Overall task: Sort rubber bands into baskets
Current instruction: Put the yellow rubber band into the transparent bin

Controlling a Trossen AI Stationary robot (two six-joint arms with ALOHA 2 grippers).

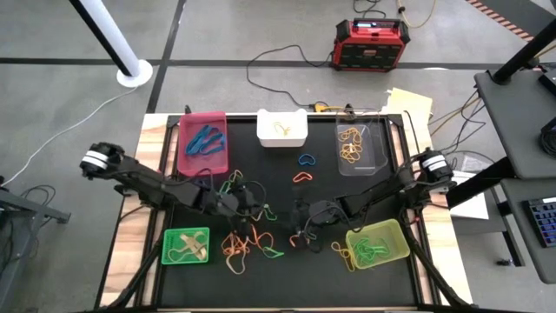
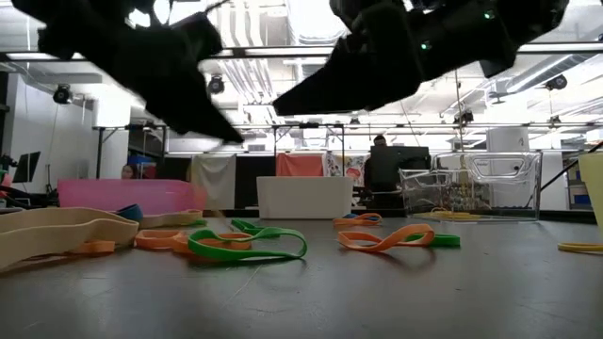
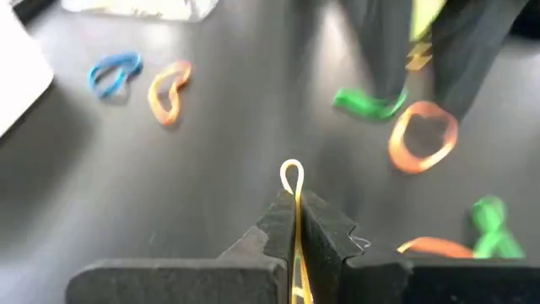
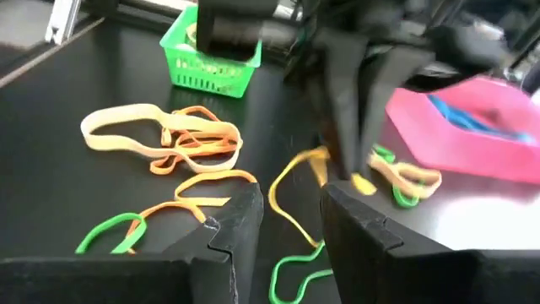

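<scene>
Loose rubber bands (image 1: 241,243) in orange, green and tan lie on the black mat; a blue one (image 1: 307,159) and an orange one (image 1: 301,176) lie farther back. Five baskets ring the mat: pink (image 1: 184,149), white (image 1: 281,137), clear (image 1: 375,161), green (image 1: 170,252) and yellow-green (image 1: 398,248). My left gripper (image 1: 263,209) is raised over the mat's middle, shut on a thin yellow rubber band (image 3: 291,176). My right gripper (image 1: 300,228) hovers close by, facing it, open (image 4: 287,228) with nothing between its fingers. My left gripper pinches the yellow rubber band between its two fingers, with a small loop end (image 3: 291,173) poking out past the fingertips. The fingers slant down from the table's left. In the right wrist view the rest of the band (image 4: 287,190) hangs slack below the fingers, toward the mat.
A red-and-black box (image 1: 372,43) and cables lie on the floor beyond the table. The pink basket holds blue bands, the clear one yellow bands, the yellow-green one green bands. Both arms crowd the mat's middle; open mat shows between the white basket and the grippers.
</scene>
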